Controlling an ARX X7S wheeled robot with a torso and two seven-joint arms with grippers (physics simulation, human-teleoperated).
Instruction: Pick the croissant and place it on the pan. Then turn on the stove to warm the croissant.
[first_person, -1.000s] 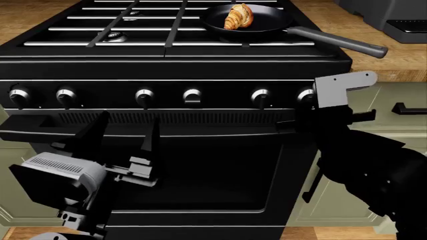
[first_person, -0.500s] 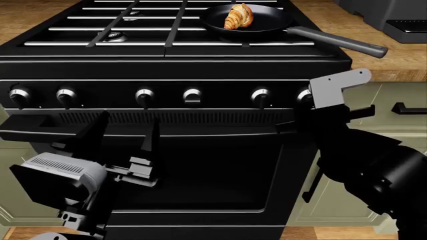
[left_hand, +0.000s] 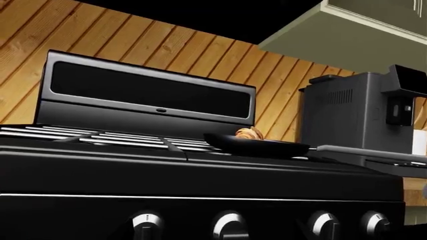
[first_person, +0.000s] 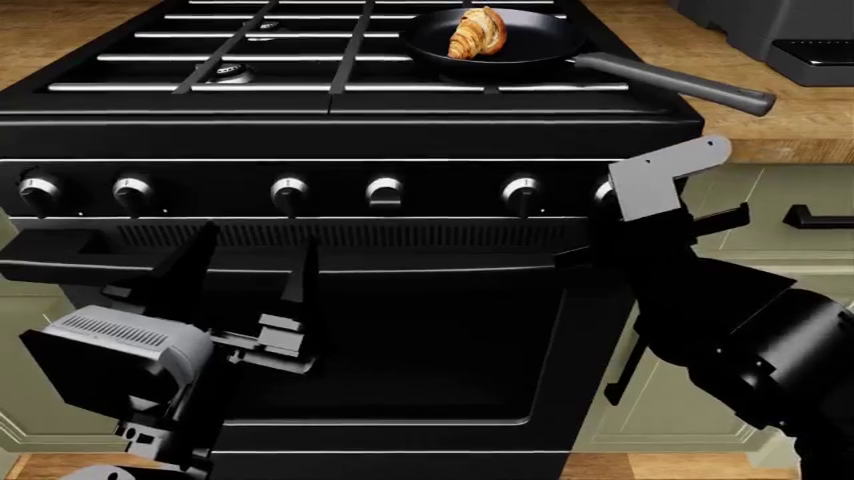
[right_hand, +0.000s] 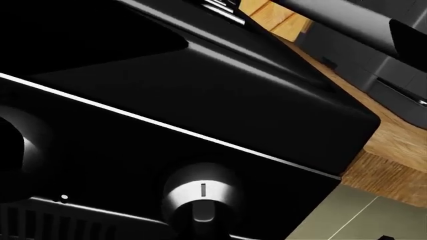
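The croissant (first_person: 478, 32) lies in the pan (first_person: 527, 55), which sits on the stove's (first_person: 334, 130) front right grate, its handle reaching out over the wooden desk (first_person: 787, 120). The right hand (first_person: 617, 195) is up against the rightmost knob (right_hand: 195, 196) (its fingers are hidden behind the wrist, so I cannot tell whether they clench). The left hand (first_person: 247, 275) hangs released, fingers spread, before the oven door (first_person: 400, 340), touching nothing.

Grey coffee machine (left_hand: 353, 117) on wooden counter (first_person: 801, 120)
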